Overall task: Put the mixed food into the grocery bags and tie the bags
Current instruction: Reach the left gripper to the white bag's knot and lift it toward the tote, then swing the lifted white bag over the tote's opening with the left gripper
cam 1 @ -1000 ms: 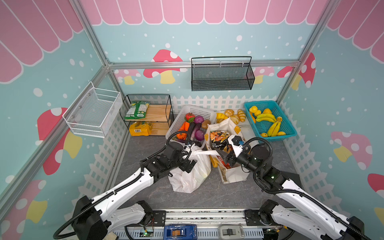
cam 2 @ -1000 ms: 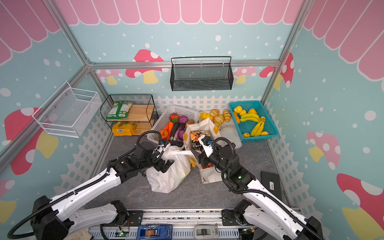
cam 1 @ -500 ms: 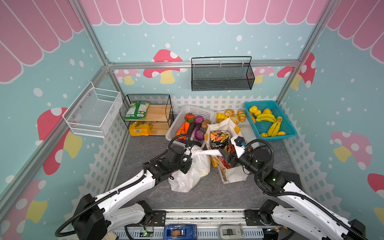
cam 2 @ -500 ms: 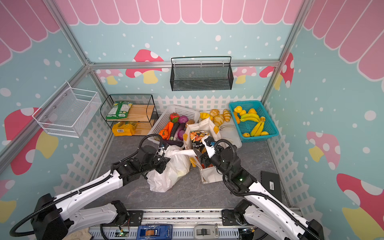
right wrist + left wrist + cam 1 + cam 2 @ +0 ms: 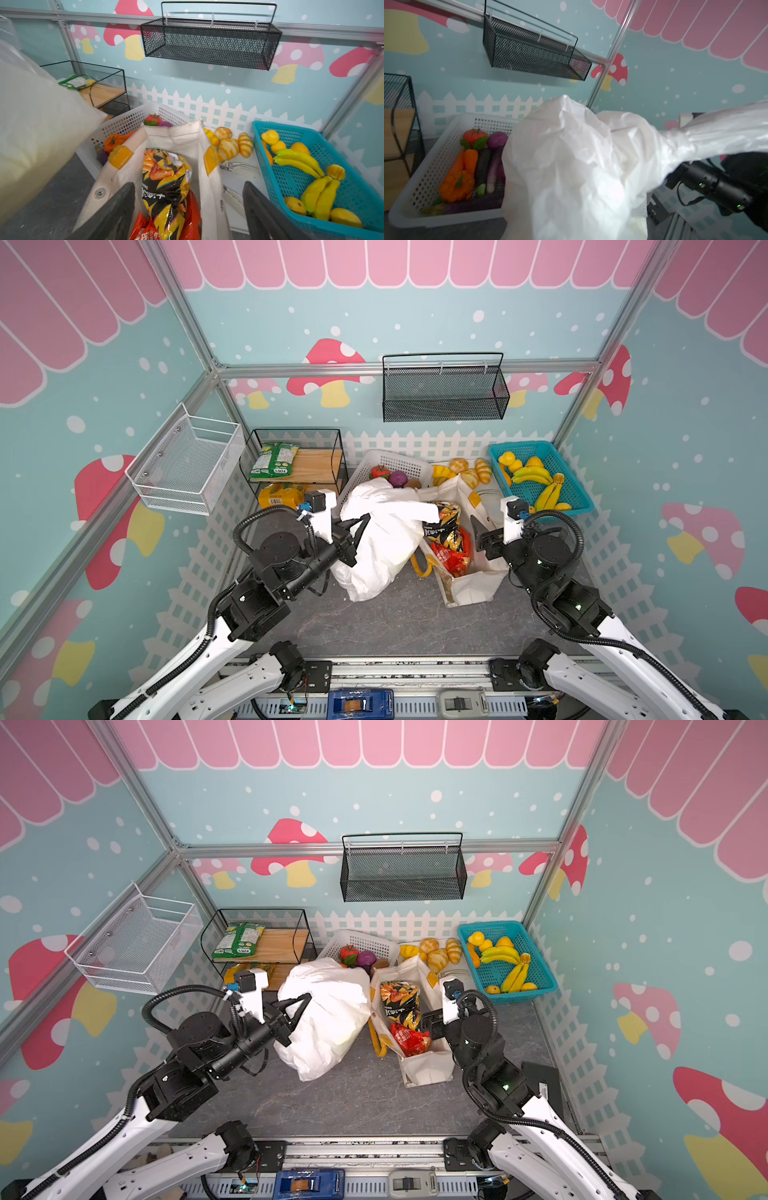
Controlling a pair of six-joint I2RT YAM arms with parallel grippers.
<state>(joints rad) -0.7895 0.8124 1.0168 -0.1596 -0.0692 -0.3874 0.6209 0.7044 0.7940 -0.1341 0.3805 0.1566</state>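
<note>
1. Seeing left gripper (image 5: 307, 996) clamped shut, tips pressed onto the upper left flank of the white carrier bag (image 5: 328, 1023). Can't confirm any plastic pinched between the tips; fingers out of frame in the left wrist view.
2. Placing that bag centre-left in both top views, bulging, hanging clear of the grey tabletop (image 5: 374, 626). Contents hidden behind the plastic.
3. Noting one twisted strip of the bag (image 5: 409, 510) stretched rightward, ending at the tote's left rim in a top view.
4. Seeing right gripper (image 5: 188, 185) spread wide, nothing between the fingers, hanging over the near end of the canvas tote (image 5: 172, 133). In both top views: at the tote's right wall.
5. Placing tote just right of centre, upright, mouth open, just beside the white bag. Yellow handle (image 5: 377, 1042) drooping down the tote's left side.
6. Inside tote: yellow-and-dark snack packet (image 5: 166, 182) lying on top of the red crisp packet (image 5: 190, 218).
7. Round yellow and orange toy fruits (image 5: 508, 458) sitting in the teal basket (image 5: 521, 443), upper right of the floor, beside bananas (image 5: 530, 479). Outside both bags.
8. Behind the bags: bread rolls (image 5: 471, 477), white perforated basket (image 5: 399, 460) holding vegetables (image 5: 467, 162). Green snack packet (image 5: 274, 458) on wire shelf (image 5: 318, 464), upper left of the floor.
</note>
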